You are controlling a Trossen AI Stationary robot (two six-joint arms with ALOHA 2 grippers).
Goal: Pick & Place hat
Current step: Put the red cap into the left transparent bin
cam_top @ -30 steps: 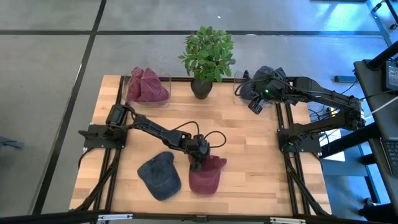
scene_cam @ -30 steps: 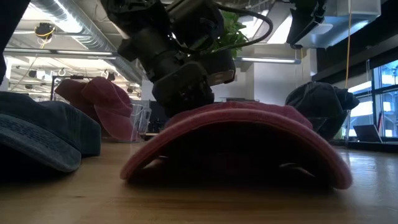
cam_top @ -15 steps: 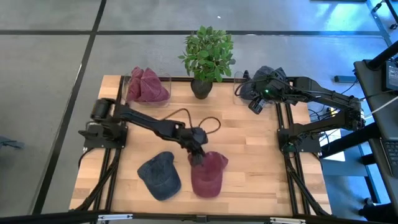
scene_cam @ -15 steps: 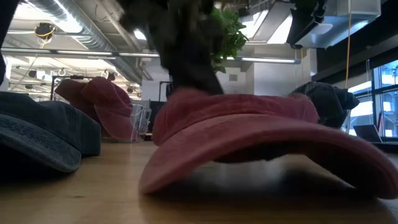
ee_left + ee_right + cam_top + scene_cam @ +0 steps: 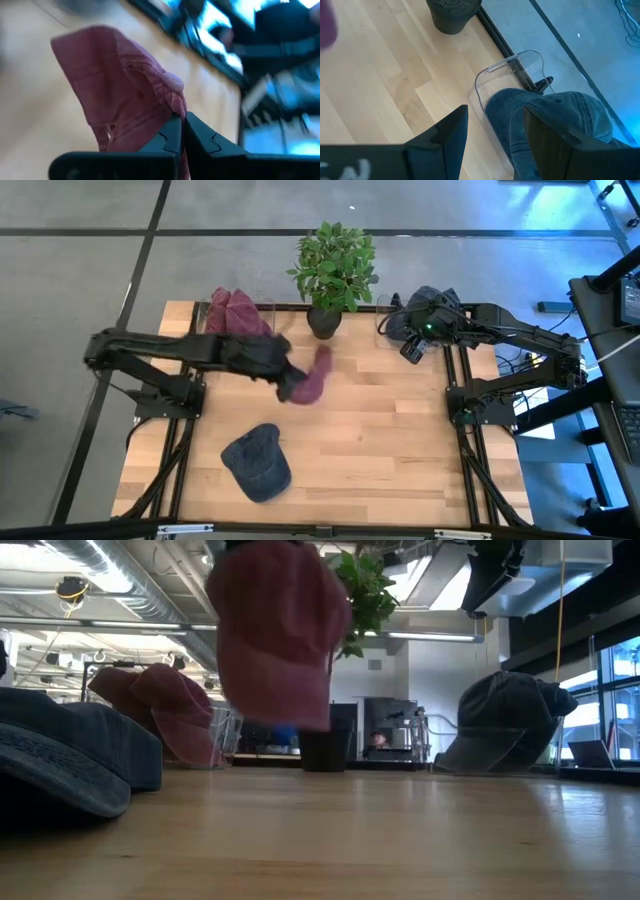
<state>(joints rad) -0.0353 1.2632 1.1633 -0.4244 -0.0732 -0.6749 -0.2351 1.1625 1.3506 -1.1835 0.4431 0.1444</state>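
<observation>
Red hat in the air
Left gripper (image 5: 287, 383) is clamped on the red hat (image 5: 310, 380), upper middle of the high view; right gripper (image 5: 410, 346), upper right, fingers apart.

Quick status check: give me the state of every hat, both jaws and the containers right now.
Red hat: lifted off the table, hanging from the left gripper, jaws shut on it.
Blue hat: lying on the table, untouched.
Red hats: piled in the left clear bin.
Blue hats: piled in the right clear bin.
Right gripper: jaws open, empty, above its bin.
</observation>
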